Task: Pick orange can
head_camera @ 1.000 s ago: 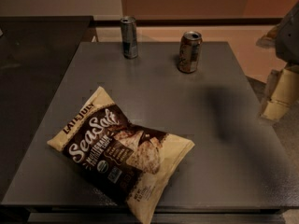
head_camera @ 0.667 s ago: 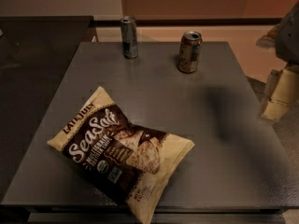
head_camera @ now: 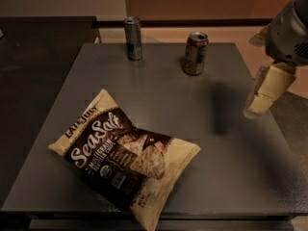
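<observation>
The orange can (head_camera: 195, 53) stands upright near the far edge of the grey table (head_camera: 231, 177), right of centre; it has a dull orange-brown mottled body and a silver top. A slimmer, taller grey-blue can (head_camera: 133, 38) stands to its left at the far edge. My gripper (head_camera: 262, 97) hangs over the table's right edge, to the right of the orange can and nearer the camera, well apart from it and holding nothing. Its shadow falls on the table between it and the can.
A large chip bag (head_camera: 126, 153) marked Sea Salt lies flat on the front left part of the table. A dark counter (head_camera: 38, 47) adjoins the table on the left. The floor shows beyond the far and right edges.
The gripper has shifted slightly left, in over the table's right edge. The cans and the bag have not moved.
</observation>
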